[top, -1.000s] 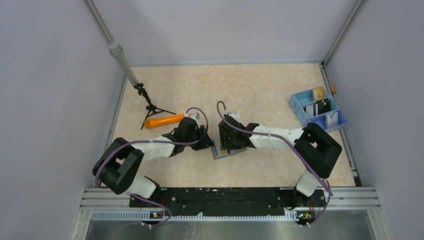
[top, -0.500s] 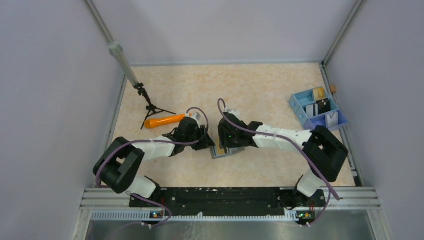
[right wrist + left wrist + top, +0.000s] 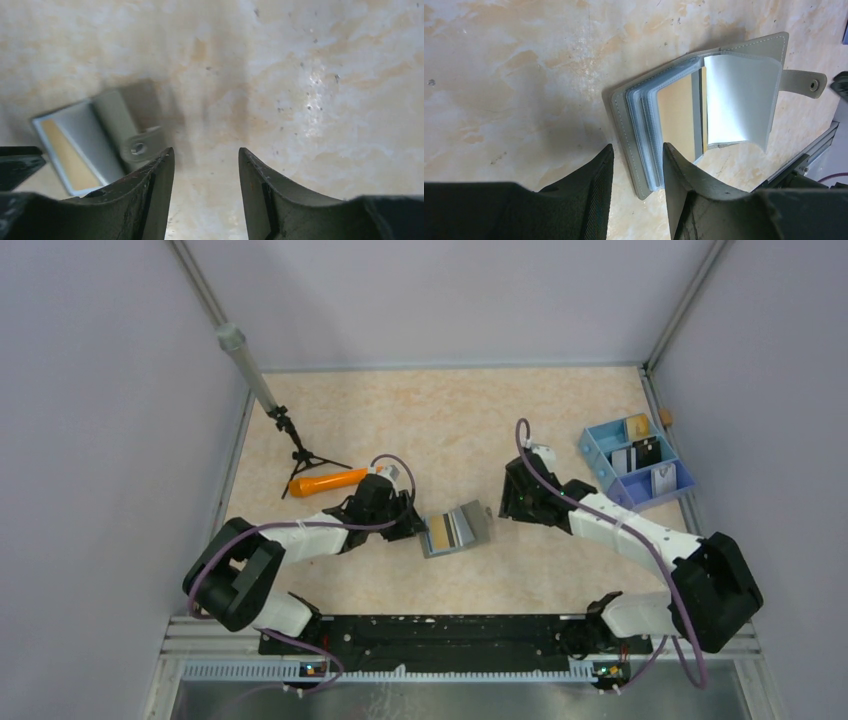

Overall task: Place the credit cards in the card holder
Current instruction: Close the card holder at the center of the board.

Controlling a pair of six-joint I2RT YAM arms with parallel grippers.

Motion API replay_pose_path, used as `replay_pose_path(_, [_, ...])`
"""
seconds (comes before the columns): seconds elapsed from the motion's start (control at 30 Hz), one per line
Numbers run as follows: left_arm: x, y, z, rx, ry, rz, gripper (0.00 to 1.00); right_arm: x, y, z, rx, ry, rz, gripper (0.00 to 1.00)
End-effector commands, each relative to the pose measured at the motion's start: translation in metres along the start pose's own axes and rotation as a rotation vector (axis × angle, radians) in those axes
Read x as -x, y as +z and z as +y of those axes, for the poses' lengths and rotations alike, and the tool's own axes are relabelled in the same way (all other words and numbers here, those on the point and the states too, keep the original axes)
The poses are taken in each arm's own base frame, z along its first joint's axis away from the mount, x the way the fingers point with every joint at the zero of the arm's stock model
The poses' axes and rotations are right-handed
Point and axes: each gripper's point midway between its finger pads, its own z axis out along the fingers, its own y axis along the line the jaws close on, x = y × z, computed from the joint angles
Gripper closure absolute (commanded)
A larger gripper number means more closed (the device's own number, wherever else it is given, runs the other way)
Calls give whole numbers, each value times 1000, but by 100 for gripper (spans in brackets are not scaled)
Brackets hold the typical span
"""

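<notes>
Grey folding card holder [image 3: 452, 532] lies open on the beige marbled worktop [image 3: 470, 410], about centre, between the two arms, clear sleeves facing up. A tan-gold card [image 3: 676, 117] sits in one sleeve. The silvery-white leaf [image 3: 736, 100] next to it curls up off the stack. The grey snap tab [image 3: 805, 83] sticks out on the side away from the left arm.

Left gripper [image 3: 638, 150]: at the holder's left edge, jaws part-way apart, straddling its near corner. One finger [image 3: 679, 185] overlaps the sleeve stack, the other [image 3: 591, 195] sits just outside the cover edge. Cannot tell whether they actually pinch it.

Right gripper [image 3: 206, 152]: to the right of the holder, not touching it, jaws apart, only bare worktop between them.

Blue and lilac plastic compartment tray [image 3: 598, 462] sits at the right edge of the worktop. Small black and white credit cards [image 3: 650, 453] stand in its compartments, detail too small to read. Orange carrot-shaped stick [image 3: 328, 482] lies beside a small black tripod [image 3: 305, 458], on the far left.
</notes>
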Motion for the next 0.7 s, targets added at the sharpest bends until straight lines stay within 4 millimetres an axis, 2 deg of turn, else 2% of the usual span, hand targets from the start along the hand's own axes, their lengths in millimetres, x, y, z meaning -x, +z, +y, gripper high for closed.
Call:
replay_pose_path(0.0, [6, -5, -4, -18, 15, -27, 58, -22, 9, -26, -55, 13, 39, 52])
replay_pose_path(0.17, [5, -4, -4, -17, 13, -24, 60, -39, 27, -13, 23, 16, 84, 57])
replay_pose_path(0.43, [0, -1, -1, -18, 5, -6, 64, -41, 40, 20, 189, -15, 96, 58])
replay_pose_path(0.67, [-4, 1, 2, -19, 1, 2, 67, -43, 29, 56, 383, -22, 87, 57])
